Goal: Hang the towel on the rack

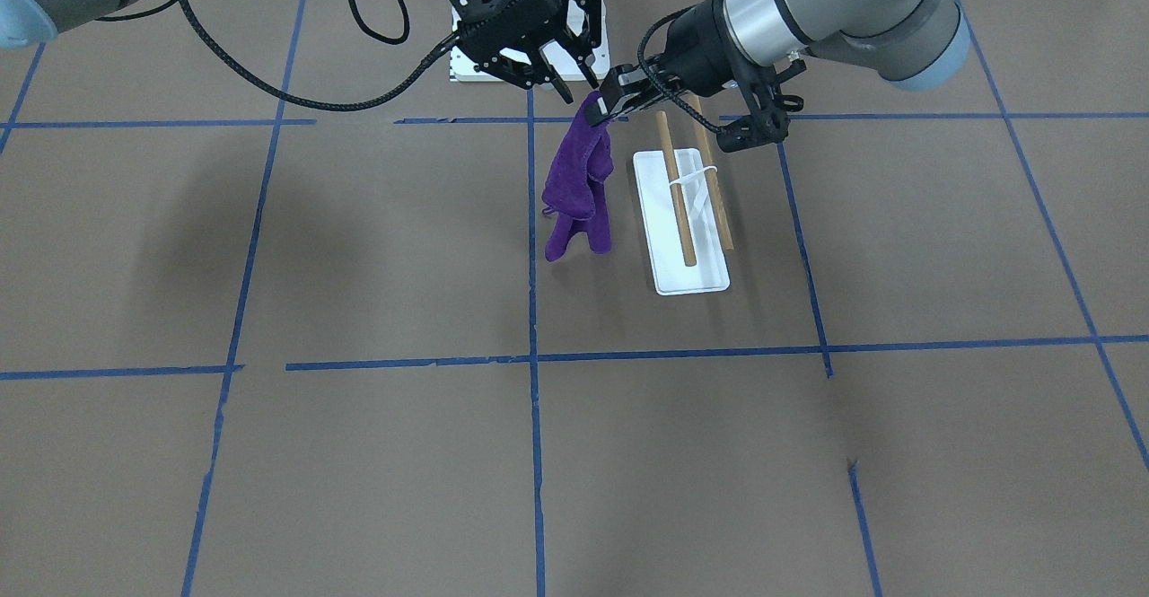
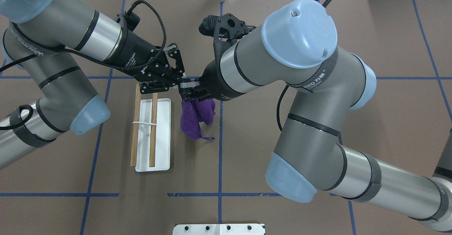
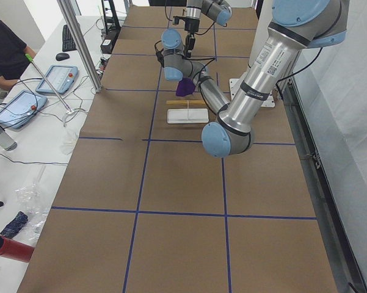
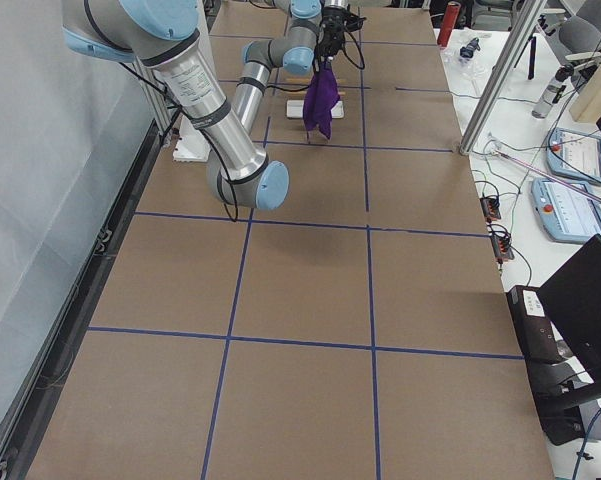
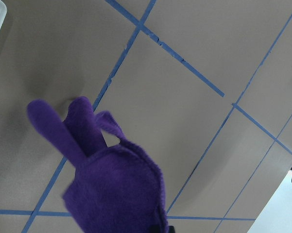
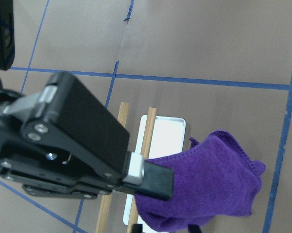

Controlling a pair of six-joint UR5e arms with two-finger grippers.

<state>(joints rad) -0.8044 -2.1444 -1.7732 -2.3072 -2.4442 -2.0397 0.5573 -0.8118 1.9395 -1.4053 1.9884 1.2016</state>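
In the front-facing view, a purple towel [image 1: 579,188] is seen pinched at its top by the left gripper [image 1: 603,105], whose jaws are closed on the cloth. The rest hangs down in a bunched fold. The right gripper [image 1: 574,83] is held just beside that pinch with its jaws spread apart. The rack [image 1: 687,269] stands on the table [image 1: 359,247] just beside the towel, on the robot's left of it. The towel is kept apart from the two wooden dowels [image 1: 675,193].

In the overhead view, the towel [image 2: 196,120] is shown hanging to the right of the rack's white base [image 2: 162,132], not touching it. One dowel lies over the base and the other lies past its left edge. Both are joined at mid-length by a white bracket [image 2: 143,123]. The right gripper is largely hidden under its own arm here, so its jaws cannot be judged from this view.

From the left end, the towel [image 3: 184,87] is seen only as a small purple patch above the rack [image 3: 187,116].

From the right end, the towel [image 4: 322,100] is seen hanging lengthwise. Whether its lower end touches the table cannot be told.

In the left wrist view, the lower part is filled by the hanging towel [image 5: 111,184], with blue tape lines [image 5: 184,63] on the table behind it.

In the right wrist view, a black finger [image 6: 153,180] of the left gripper is shown clamped on the towel [image 6: 209,184], with the dowels and base behind.
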